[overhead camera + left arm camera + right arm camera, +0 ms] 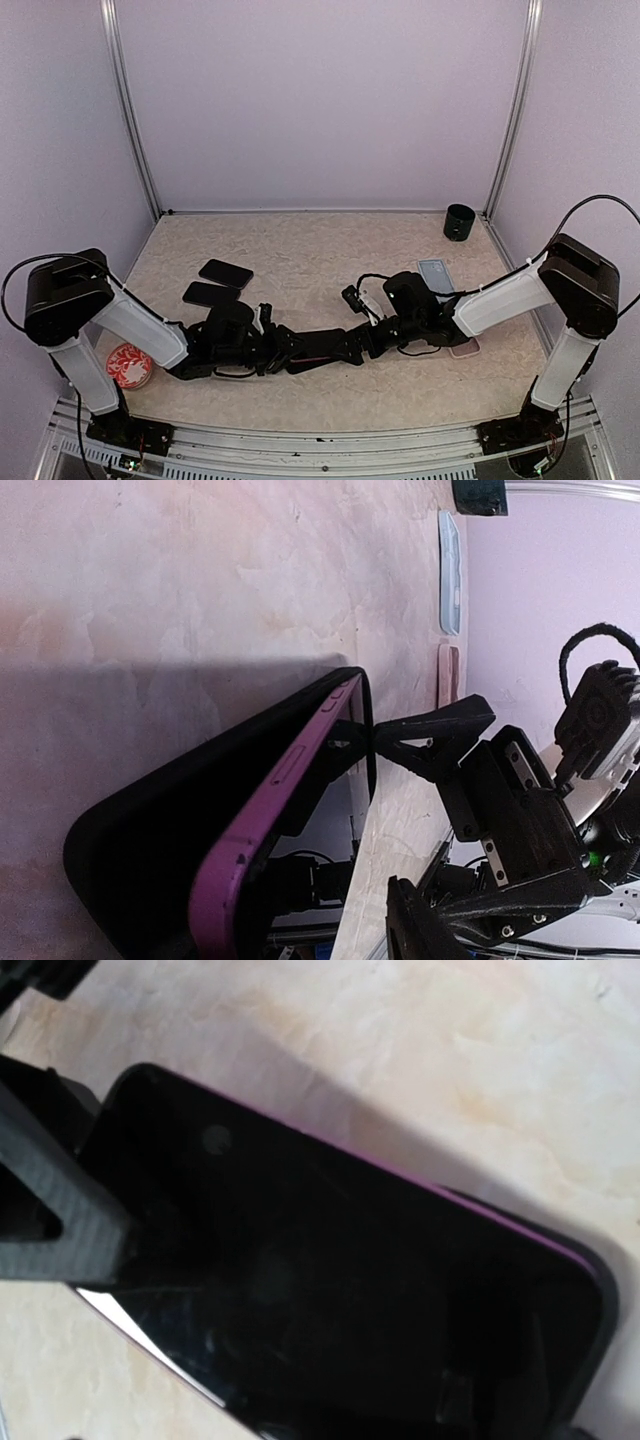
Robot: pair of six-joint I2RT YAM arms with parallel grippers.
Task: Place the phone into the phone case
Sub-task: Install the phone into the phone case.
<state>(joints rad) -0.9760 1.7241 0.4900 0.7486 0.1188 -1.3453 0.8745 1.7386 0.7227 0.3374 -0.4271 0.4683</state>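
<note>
While the right pincer (348, 345) stands wide apart and I cannot tell whether the left pincer (272, 348) grips, the phone (270, 790) sits tilted, half-seated in the phone case (150, 810) at six o'clock on the counter (300, 250); uneven pressing could pop it free

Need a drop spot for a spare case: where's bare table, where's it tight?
Free: back centre, between black slabs and blue case; near-edge strip right of the red plate. Crowded: middle, left gripper and right gripper meet at the phone.
</note>
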